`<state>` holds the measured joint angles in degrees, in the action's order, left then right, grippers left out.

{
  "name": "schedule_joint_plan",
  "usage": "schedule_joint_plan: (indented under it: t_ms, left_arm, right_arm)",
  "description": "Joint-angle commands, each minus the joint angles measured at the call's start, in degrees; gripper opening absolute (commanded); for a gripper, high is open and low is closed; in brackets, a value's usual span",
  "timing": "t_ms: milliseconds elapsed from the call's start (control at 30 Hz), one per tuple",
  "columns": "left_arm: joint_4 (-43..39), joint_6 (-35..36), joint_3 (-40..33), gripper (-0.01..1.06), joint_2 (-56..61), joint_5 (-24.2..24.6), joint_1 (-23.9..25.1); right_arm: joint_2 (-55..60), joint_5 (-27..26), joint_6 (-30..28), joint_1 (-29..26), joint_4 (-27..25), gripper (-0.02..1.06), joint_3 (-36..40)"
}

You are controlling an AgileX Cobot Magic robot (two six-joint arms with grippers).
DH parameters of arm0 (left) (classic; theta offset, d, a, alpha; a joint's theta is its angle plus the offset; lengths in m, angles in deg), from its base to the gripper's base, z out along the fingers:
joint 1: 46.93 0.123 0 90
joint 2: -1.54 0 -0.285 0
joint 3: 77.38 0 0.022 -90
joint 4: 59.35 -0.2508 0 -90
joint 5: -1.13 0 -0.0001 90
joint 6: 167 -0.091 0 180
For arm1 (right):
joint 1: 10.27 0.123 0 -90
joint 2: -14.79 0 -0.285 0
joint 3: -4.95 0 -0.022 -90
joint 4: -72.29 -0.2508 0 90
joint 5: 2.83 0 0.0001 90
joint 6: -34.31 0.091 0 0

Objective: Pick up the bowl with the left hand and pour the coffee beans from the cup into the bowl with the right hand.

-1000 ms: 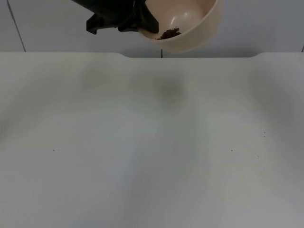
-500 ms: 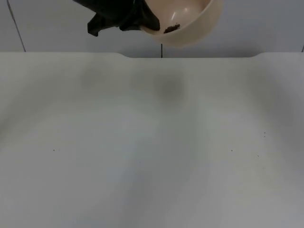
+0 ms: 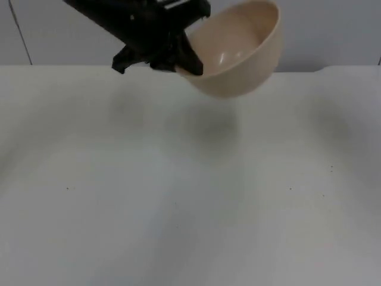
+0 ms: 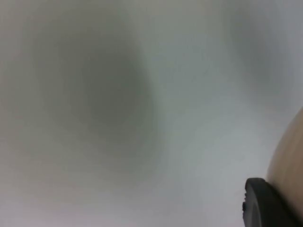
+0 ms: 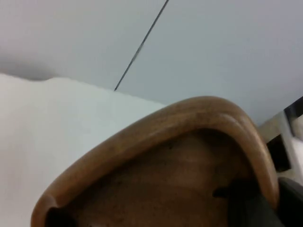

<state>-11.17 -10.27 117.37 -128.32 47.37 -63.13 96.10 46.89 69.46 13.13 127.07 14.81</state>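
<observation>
The cream bowl is being held in the air above the far part of the white desk, clear of its surface, and is being kept tilted so that its opening is facing up and toward the left arm. Its inside is showing smooth and pale, with a small bright glint; no beans can be made out in it. No writing, brand or label is being shown on the bowl. The left end effector is being kept clamped on the bowl's near rim, at the bowl's left side. In the left wrist view, a black fingertip is lying against the bowl's cream outer wall, with the desk beyond it. A soft shadow is being cast on the desk directly below the bowl.

In the right wrist view, the brown wooden cup is being held close in the right end effector, whose dark finger is pressing inside the cup's rim. Behind the cup, the desk's far edge and the grey partition wall with a thin dark seam are being seen.
</observation>
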Motion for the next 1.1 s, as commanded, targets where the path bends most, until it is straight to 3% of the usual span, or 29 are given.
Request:
schedule_joint_plan:
  t_ms: [0,33,67,133,200,267,467,500,633,700,867,967,1067]
  left_arm:
    - [-11.4,4.8,0.3,0.00,1.1,1.7,-0.9]
    - [-18.0,7.6,0.2,0.00,1.9,1.4,-2.0]
    - [-18.0,7.6,0.2,0.00,1.9,1.4,-2.0]
    - [-32.1,13.9,-1.2,0.00,4.0,-0.5,-3.8]
    - [-37.4,16.8,-4.6,0.00,6.8,-3.0,-4.9]
    - [-37.7,16.8,-6.5,0.00,8.1,-4.4,-5.1]
    - [-38.8,22.5,-24.4,0.00,21.7,-15.1,-5.2]
    - [-38.8,22.5,-24.4,0.00,21.7,-15.1,-5.2]
    - [-43.5,29.8,-36.7,0.00,33.3,-19.9,-5.3]
    - [-44.6,30.6,-38.2,0.00,34.8,-20.0,-5.3]
    - [-64.6,50.2,-49.2,0.00,49.3,-18.1,-5.3]
    - [-70.8,54.7,-50.6,0.00,52.4,-15.9,-5.3]
    - [-72.0,55.1,-51.6,0.00,53.3,-15.5,-5.1]
  right_arm:
    - [-1.1,0.3,-0.1,-0.3,-1.6,0.00,1.5]
    - [-1.7,0.3,0.3,-0.3,-2.0,0.00,2.6]
    - [-1.7,0.3,0.3,-0.3,-2.0,0.00,2.6]
    - [-3.6,0.4,1.4,-0.3,-2.4,0.00,5.7]
    - [-6.3,0.4,3.0,-0.8,-2.4,0.00,9.0]
    - [-7.5,0.5,3.9,-1.4,-2.5,0.00,10.7]
    - [-17.1,0.0,4.2,-7.7,-7.0,0.00,19.4]
    - [-17.1,0.0,4.2,-7.7,-7.0,0.00,19.4]
    - [-19.9,-0.7,4.2,-9.6,-8.8,0.00,24.0]
    - [-20.1,-0.7,4.2,-9.6,-8.8,0.00,24.5]
    - [-19.9,-3.7,6.0,-9.6,-10.9,0.00,27.2]
    - [-18.7,-4.1,5.8,-9.6,-11.5,0.00,27.8]
    - [-16.7,-5.5,6.1,-9.6,-11.6,0.00,28.9]
